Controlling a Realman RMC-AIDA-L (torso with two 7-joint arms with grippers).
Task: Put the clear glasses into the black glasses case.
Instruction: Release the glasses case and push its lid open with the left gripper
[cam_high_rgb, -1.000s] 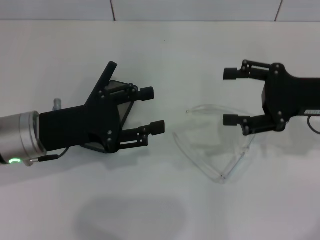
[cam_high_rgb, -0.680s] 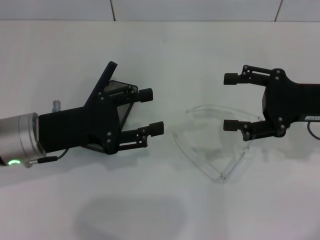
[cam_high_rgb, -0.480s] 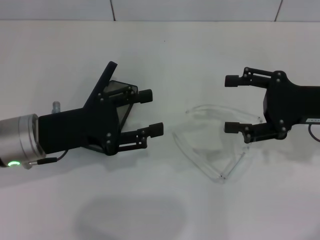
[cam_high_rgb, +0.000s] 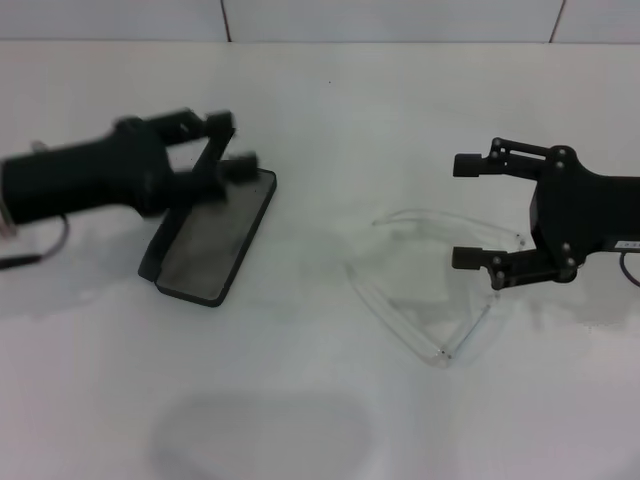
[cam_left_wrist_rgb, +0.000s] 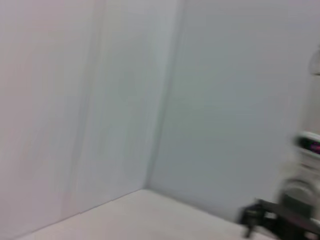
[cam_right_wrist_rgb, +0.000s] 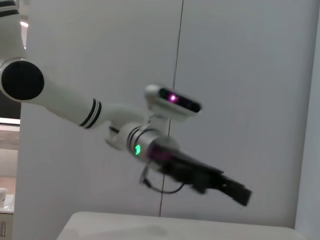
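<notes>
The black glasses case (cam_high_rgb: 213, 238) lies open on the white table at the left, grey lining up. Its lid is partly hidden behind my left gripper (cam_high_rgb: 232, 143). That gripper is blurred with motion over the case's far end, and its two fingers show apart. The right wrist view shows it farther off as the left gripper (cam_right_wrist_rgb: 234, 191) on its white arm. The clear glasses (cam_high_rgb: 395, 315) lie on the table right of centre, arms unfolded. My right gripper (cam_high_rgb: 464, 210) is open and empty at their right side, its near finger over their clear front.
The white table (cam_high_rgb: 300, 420) ends at a tiled wall (cam_high_rgb: 400, 20) at the back. The left wrist view shows only the wall, a table corner and part of the right arm (cam_left_wrist_rgb: 300, 195). A faint shadow lies on the table near the front.
My left gripper has swung quickly back and to the left, uncovering the open case. The right gripper has drifted slightly right and stayed open. The glasses have not moved.
</notes>
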